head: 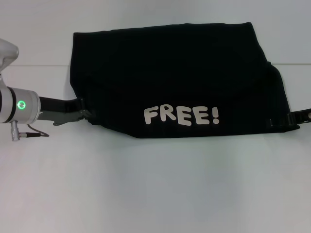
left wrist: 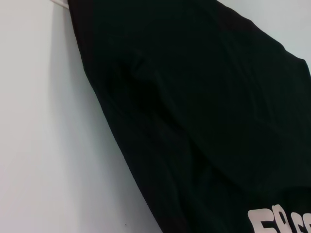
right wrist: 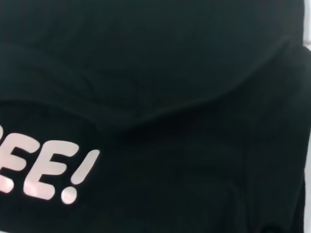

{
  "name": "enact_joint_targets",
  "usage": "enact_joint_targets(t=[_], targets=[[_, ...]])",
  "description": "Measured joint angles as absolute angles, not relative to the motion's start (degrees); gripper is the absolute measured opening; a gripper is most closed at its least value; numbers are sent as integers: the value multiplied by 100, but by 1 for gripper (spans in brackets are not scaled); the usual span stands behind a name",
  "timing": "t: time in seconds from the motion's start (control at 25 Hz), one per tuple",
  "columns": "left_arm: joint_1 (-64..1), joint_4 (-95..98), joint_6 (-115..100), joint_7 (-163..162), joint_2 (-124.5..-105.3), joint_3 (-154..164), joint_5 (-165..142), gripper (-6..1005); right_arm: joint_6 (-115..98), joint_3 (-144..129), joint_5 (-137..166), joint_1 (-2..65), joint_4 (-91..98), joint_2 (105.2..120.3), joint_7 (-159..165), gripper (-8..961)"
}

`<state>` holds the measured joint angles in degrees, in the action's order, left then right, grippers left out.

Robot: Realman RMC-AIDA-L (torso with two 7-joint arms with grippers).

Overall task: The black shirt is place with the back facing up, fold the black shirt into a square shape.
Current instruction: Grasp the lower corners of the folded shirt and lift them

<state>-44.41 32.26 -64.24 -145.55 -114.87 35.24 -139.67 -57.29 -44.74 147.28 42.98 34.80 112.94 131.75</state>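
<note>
- The near part of the white tabletop (head: 155,194) is bare from its front edge up to the cloth.
- The black shirt (head: 175,73) lies across the middle and far part of the tabletop, stopping short of its far edge, and is folded into a wide band.
- Its near edge is a turned-over flap bearing white rounded lettering (head: 181,116) that reads "FREE!", upright as the head camera sees it.
- The flap's lower hem runs fairly straight, rising at both ends toward the hands.
- The left hand (head: 85,114) sits at the shirt's left lower corner, its grey tip meeting the cloth; whether it is closed on the fabric or just touching cannot be told, since the tip is lost against the black.
- The right hand (head: 282,121) is at the shirt's right lower corner, mostly cut off by the picture's edge; its grip cannot be told either.
- In the left wrist view the shirt (left wrist: 204,121) fills most of the frame, with soft creases and part of the lettering (left wrist: 279,221) cut off.
- In the right wrist view the shirt (right wrist: 170,73) shows a curved fold line above the letters (right wrist: 48,170).
- The far edge of the shirt is straight, its right end bulging slightly.
</note>
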Motion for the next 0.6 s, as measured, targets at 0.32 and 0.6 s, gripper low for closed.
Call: enact_joint_targets(t=[0.32,0.6], targets=[[-4439,3233,-6464,-14555,-11487,3524,-13952,39,-5696,-4461,14770,4278,3525,11160,13670,726],[-4438,3225,-6474,-14555,-11494,3533,-13905,39,-5557,-4481,14817,4298,3378,11148,13685,515]])
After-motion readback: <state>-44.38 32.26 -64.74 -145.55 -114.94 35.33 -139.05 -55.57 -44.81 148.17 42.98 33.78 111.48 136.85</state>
